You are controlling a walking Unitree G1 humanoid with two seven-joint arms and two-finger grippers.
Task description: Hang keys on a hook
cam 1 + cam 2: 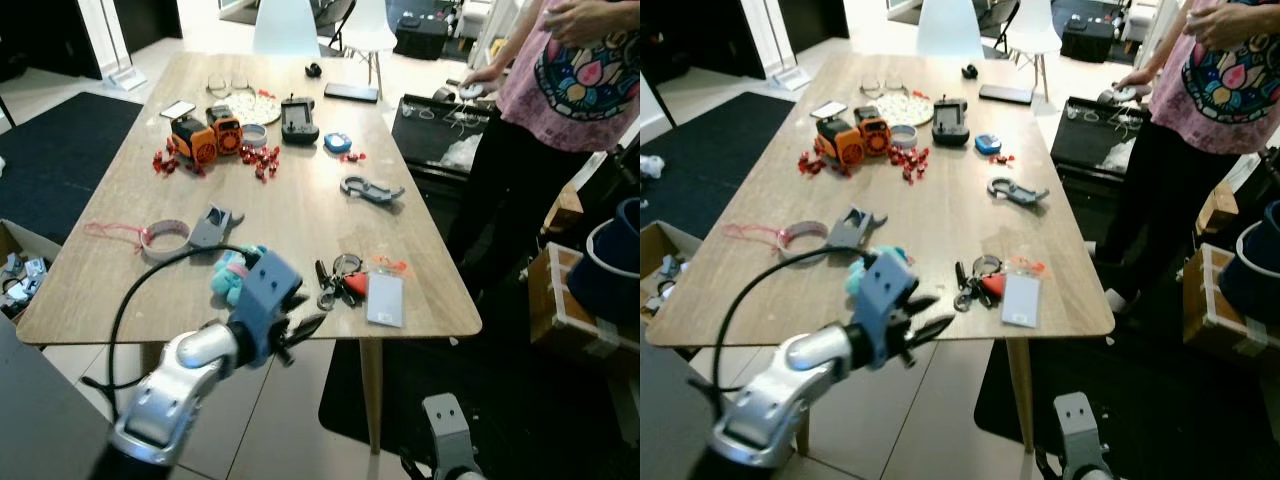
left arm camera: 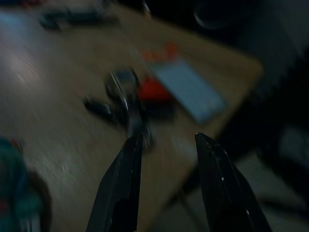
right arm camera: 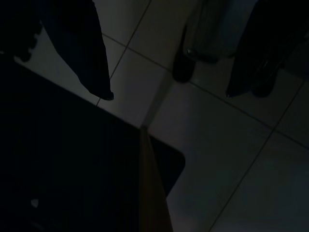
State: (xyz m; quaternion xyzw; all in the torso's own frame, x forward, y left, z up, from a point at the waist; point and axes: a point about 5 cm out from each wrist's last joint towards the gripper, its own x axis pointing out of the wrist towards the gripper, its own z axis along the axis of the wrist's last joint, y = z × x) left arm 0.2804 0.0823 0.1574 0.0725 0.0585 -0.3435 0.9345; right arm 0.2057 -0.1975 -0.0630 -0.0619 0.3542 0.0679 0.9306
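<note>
A bunch of keys point(image 1: 338, 280) with a red tag and a white card point(image 1: 385, 299) lies near the front right corner of the wooden table point(image 1: 300, 215). My left gripper point(image 1: 306, 336) hovers at the table's front edge, just short of the keys and to their left, fingers open and empty. The left wrist view is blurred, with the keys point(image 2: 129, 102) ahead of the open left gripper point(image 2: 166, 138). A grey carabiner hook point(image 1: 370, 188) lies further back on the table. My right gripper point(image 3: 171, 94) hangs idle over the tiled floor, fingers apart.
A teal plush toy point(image 1: 230, 274), a grey clip point(image 1: 214, 228) and a band point(image 1: 165, 241) lie left of the keys. An orange toy point(image 1: 205, 135), red bits and a controller point(image 1: 299, 118) sit further back. A person point(image 1: 570, 90) stands at the table's right side, boxes point(image 1: 580, 295) beside them.
</note>
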